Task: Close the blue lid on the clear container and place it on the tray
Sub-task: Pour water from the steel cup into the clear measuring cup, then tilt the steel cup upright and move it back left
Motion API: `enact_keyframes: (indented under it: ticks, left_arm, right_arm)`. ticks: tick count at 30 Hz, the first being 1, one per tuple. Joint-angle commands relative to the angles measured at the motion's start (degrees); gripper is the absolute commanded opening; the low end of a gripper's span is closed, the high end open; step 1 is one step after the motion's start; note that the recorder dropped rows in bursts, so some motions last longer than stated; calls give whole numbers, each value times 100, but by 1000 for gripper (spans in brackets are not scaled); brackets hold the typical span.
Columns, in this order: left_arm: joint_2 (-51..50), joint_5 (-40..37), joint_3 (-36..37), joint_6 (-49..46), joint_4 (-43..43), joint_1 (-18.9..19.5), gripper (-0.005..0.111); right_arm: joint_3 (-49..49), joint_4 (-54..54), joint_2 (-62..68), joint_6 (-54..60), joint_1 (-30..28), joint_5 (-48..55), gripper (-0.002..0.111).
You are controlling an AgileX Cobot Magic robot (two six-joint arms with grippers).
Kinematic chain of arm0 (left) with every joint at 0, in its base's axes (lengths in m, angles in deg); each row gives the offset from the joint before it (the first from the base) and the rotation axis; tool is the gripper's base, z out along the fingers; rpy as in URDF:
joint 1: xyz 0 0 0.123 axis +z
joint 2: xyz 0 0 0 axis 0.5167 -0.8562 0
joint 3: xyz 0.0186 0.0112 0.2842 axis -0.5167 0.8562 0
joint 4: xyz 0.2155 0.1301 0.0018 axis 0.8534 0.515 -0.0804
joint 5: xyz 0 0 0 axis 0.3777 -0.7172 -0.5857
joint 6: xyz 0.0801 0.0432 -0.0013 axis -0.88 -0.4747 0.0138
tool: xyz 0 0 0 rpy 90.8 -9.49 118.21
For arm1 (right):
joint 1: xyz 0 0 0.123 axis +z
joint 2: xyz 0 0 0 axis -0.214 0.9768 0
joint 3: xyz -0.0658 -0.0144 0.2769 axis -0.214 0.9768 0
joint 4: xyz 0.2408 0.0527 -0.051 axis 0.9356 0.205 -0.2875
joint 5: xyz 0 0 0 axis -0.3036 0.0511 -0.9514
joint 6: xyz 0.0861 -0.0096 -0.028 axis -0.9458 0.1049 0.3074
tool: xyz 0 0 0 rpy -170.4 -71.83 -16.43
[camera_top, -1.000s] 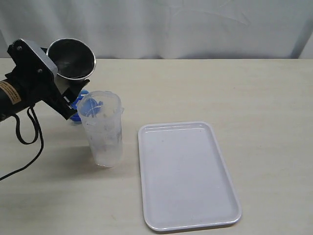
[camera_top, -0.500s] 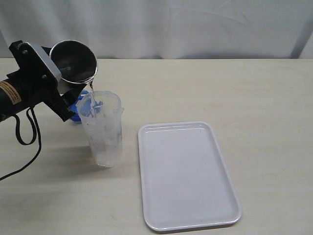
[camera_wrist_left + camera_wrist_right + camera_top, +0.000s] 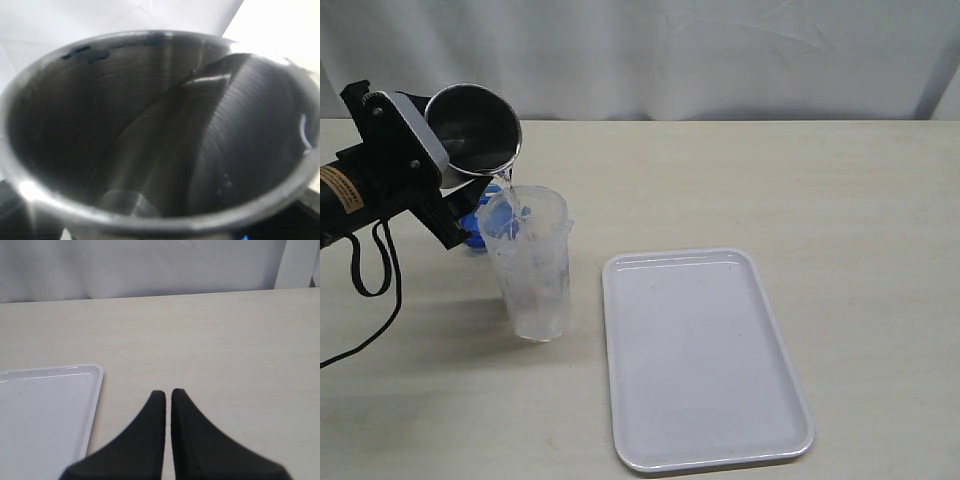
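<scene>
Two claws do different jobs: the left gripper (image 3: 458,188) grips the steel cup (image 3: 472,128) tipped over the clear container (image 3: 532,275) so water (image 3: 506,186) runs in, the blue lid (image 3: 474,231) lies just behind it, and the right gripper (image 3: 168,399) is pinched shut near the tray (image 3: 705,360), holding nothing.

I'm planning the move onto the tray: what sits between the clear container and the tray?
Nothing. In the exterior view, only a narrow strip of bare table separates the clear container from the tray.

Blue lid (image 3: 475,232) mostly behind the clear container (image 3: 535,285)
</scene>
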Motion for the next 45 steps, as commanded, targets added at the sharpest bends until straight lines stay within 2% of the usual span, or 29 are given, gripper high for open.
enact_keyframes:
  ticks: [1,10,20,26,33,38,42,45]
  left_arm:
    - [94,383,-88,-9,-63,3,0]
    - [94,201,-88,167,-63,3,0]
    - [94,-49,-88,2375,-63,3,0]
    - [94,-135,-88,2822,-199,35,0]
    - [94,252,-170,4170,-387,694,0]
    - [32,298,-557,4905,-348,1184,0]
    - [-285,298,-1088,5474,-348,1342,0]
    - [-616,325,-1547,5474,-348,1350,0]
  right_arm:
    - [19,13,-28,-12,-2,-20,4]
    - [19,13,-28,-12,-2,-20,4]
    - [19,13,-28,-12,-2,-20,4]
    - [19,13,-28,-12,-2,-20,4]
    - [19,13,-28,-12,-2,-20,4]
    - [19,13,-28,-12,-2,-20,4]
    - [19,13,-28,-12,-2,-20,4]
    - [19,13,-28,-12,-2,-20,4]
